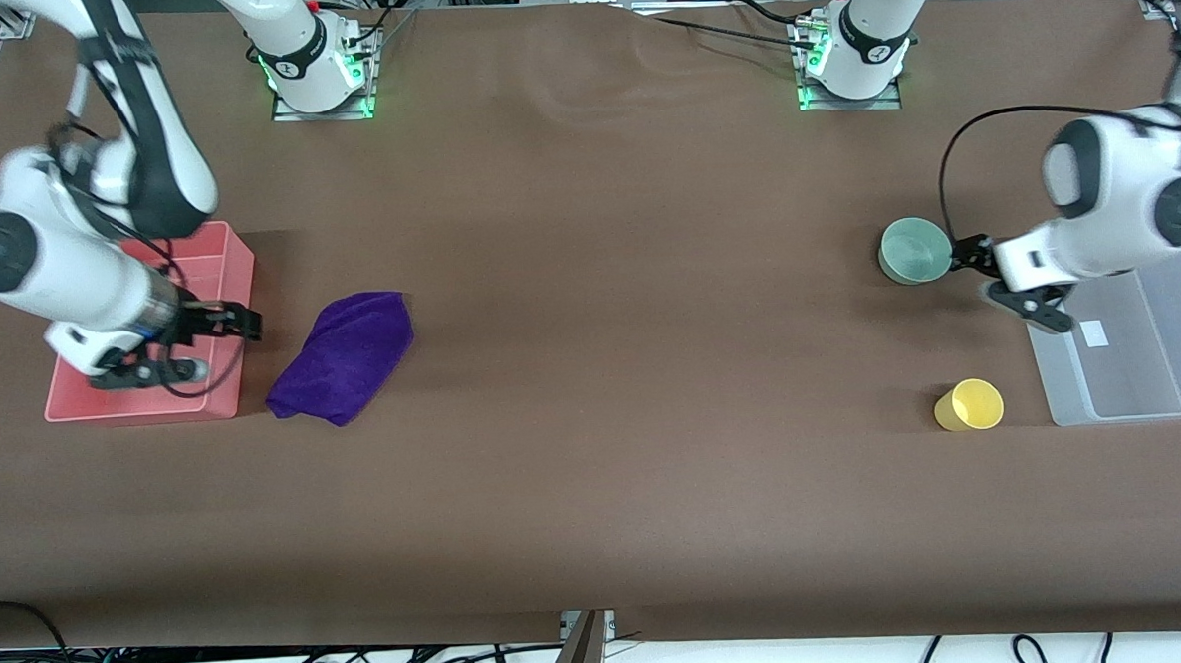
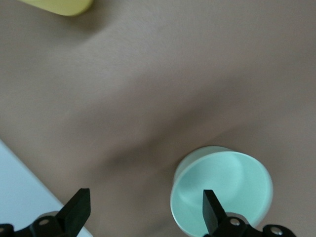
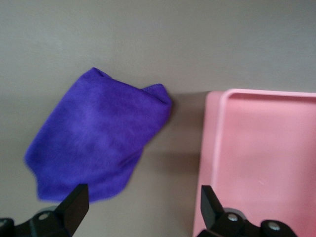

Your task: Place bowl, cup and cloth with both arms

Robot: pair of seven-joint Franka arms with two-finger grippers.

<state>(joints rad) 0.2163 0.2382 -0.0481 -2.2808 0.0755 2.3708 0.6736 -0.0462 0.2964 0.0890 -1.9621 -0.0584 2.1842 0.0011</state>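
The pale green bowl [image 1: 914,250] stands upright toward the left arm's end of the table. The yellow cup [image 1: 968,405] lies nearer the front camera than the bowl. My left gripper [image 1: 1007,283] hangs open and empty over the strip of table between the bowl and a clear bin. In the left wrist view one of its fingers sits over the rim of the bowl [image 2: 232,187], and the cup [image 2: 64,6] shows at the frame's edge. The purple cloth [image 1: 342,357] lies crumpled beside a pink bin. My right gripper [image 1: 214,346] is open and empty, straddling the bin wall beside the cloth [image 3: 94,138].
The pink bin [image 1: 219,278] sits at the right arm's end of the table; its wall [image 3: 212,148] shows in the right wrist view. The clear plastic bin [image 1: 1139,347] sits at the left arm's end. A brown mat covers the table.
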